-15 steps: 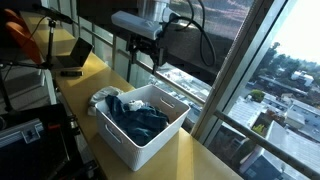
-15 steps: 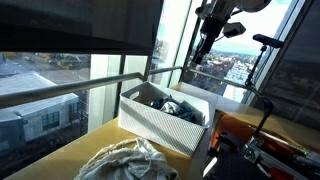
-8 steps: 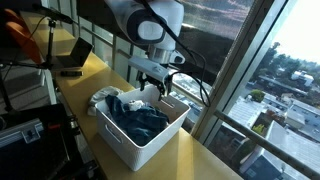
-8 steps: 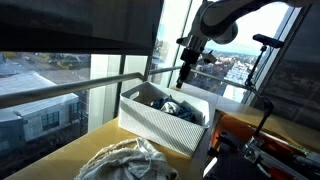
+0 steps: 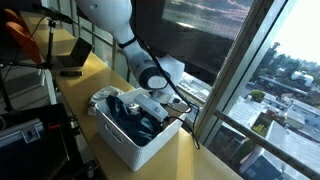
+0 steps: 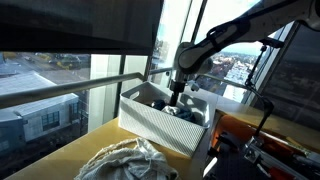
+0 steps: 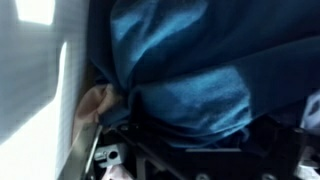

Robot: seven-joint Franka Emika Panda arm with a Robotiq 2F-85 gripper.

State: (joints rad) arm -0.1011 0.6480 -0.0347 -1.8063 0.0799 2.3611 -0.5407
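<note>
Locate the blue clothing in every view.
Exterior view: blue clothing inside the bin, left of centre, lower half.
Exterior view: inside the bin, just right of centre.
Wrist view: fills most of the frame.
Shared landmark: the white bin, in both exterior views.

Bin (image 5: pixel 140 152) walls box jaws in; clothes (image 5: pixel 122 120) underneath; window frame (image 5: pixel 222 85) close beside.

Bright window daylight backlights dim interiors; the wrist view is blurred.
</note>
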